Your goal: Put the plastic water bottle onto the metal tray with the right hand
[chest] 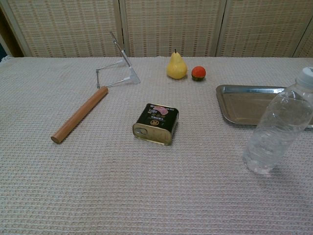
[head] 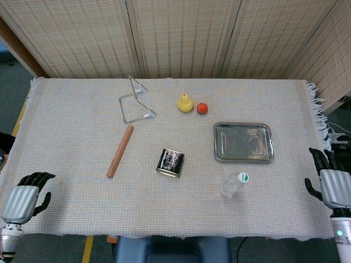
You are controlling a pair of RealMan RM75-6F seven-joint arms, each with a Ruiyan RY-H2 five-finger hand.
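We see a clear plastic water bottle (head: 235,184) standing upright on the cloth-covered worktop (head: 71,131), just in front of the empty metal tray (head: 243,142) and not touching it. Our right robot hand (head: 330,183) rests at the worktop's right edge, fingers apart, holding nothing. Our left robot hand (head: 24,198) sits at the left edge, fingers loosely curled, also empty. Both are well apart from the bottle.
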